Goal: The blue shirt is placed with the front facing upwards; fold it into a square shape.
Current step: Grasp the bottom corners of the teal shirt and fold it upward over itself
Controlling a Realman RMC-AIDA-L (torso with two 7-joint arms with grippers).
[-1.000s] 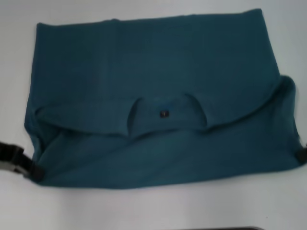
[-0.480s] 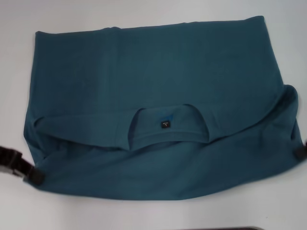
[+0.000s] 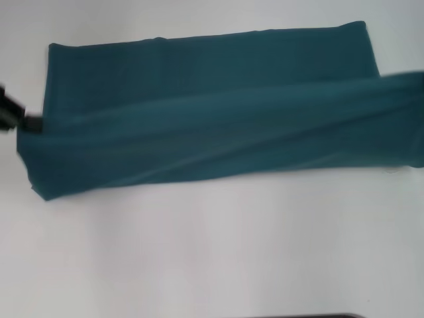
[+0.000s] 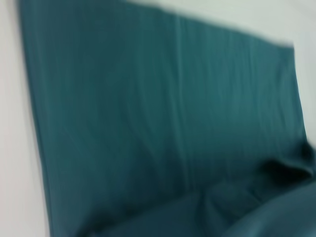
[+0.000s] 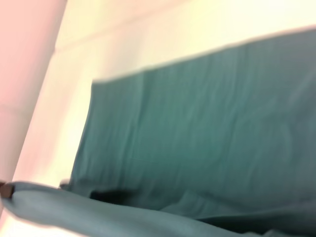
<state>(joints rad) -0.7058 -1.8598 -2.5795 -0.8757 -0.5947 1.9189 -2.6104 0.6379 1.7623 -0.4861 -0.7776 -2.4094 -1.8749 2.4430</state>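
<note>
The left claw (image 3: 20, 119) shows as a dark shape at the left end of the blue shirt (image 3: 212, 112), touching the corner of the raised cloth edge there. It looks clamped on that corner, though motion blur hides the fingers themselves. The right claw is outside the head view. The shirt's right end runs off that side of the picture, lifted in the same way, but whether the right claw is together or apart cannot be told. In the right wrist view only a small dark tip appears at the very corner of a cloth fold, too little to judge.

The blue shirt lies spread across the far part of the white worktop (image 3: 212, 252). Its far layer rests flat, with a straight far edge. A second layer of the same cloth is held stretched as a long band over the shirt's near half, sloping slightly upward toward the shirt's right end. No collar, label or lettering shows on the surfaces facing up.

The left wrist view is filled with the flat shirt (image 4: 163, 113), with a folded ridge of cloth near that camera. The right wrist view shows the flat shirt (image 5: 207, 133) against the pale worktop, with a fold beside it.
</note>
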